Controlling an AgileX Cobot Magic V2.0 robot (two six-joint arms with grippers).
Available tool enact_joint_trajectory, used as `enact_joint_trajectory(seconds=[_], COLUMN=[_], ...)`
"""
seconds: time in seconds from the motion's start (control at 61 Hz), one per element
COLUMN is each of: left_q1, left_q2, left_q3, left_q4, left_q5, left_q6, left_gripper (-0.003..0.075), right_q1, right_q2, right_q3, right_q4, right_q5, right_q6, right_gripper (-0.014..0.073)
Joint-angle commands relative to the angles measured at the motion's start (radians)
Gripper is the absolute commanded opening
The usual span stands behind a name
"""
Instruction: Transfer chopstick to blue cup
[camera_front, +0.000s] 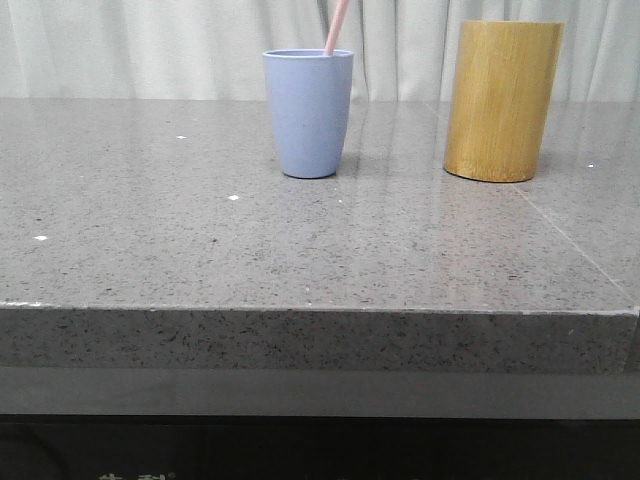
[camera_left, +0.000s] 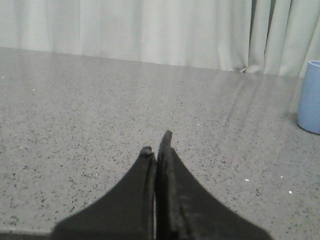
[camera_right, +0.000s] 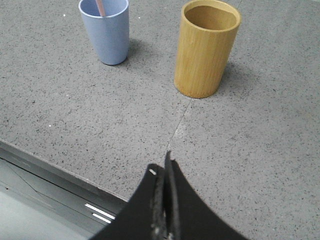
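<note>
On counter, front view: chopstick stands in blue cup, leaning toward 1 o'clock. Bamboo cylinder at cup's 3 o'clock, well apart. Left gripper and right gripper clenched, empty. Risk: top-heavy stick tips light cup if nudged.

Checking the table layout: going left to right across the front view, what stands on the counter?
blue cup with the chopstick leaning out of it → bamboo cylinder
</note>
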Motion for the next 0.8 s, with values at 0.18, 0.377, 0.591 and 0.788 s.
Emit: enact_joint_trajectory(seconds=[0.18,0.377,0.591,0.788], left_q1=[0.016,0.047,0.047,0.047], left_q2=[-0.026,-0.026,-0.026,-0.024], left_q3=[0.008,0.008,0.008,0.008], left_q4=[0.000,0.002,0.002,0.002], left_q5=[-0.126,-0.126,-0.126,-0.126], left_q6=[-0.008,-0.006,-0.006,-0.006], left_gripper=[-0.0019,-0.0019,-0.0019,-0.0019], right_q1=[-0.006,-0.006,-0.006,-0.006], right_q2=[0.001,0.001,0.001,0.001], right_q3=[-0.022,-0.022,-0.022,-0.022], right_q4=[-0.003,-0.003,-0.003,-0.003], right_q5=[-0.063,-0.063,-0.063,-0.062], right_q6=[-0.002,-0.002,-0.002,-0.002], right_gripper=[-0.0067,-0.0067,-0.0067,-0.0067])
